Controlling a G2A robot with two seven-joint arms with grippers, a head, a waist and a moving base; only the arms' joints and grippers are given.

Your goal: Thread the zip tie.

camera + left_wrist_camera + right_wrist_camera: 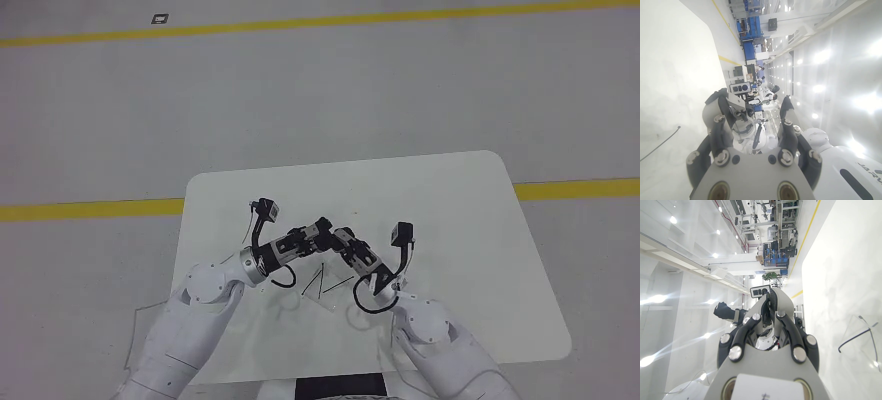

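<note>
Both arms are hanging nose to nose over the white table, as if lining up a pass. The left gripper is gaping wide. The right gripper is pinching closed on nothing visible. The zip tie is lying flat on the table beneath them, evidently awaiting pickup.

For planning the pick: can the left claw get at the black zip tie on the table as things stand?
Probably yes: the zip tie lies uncovered on the table well below the open left claw, with nothing between them.
</note>
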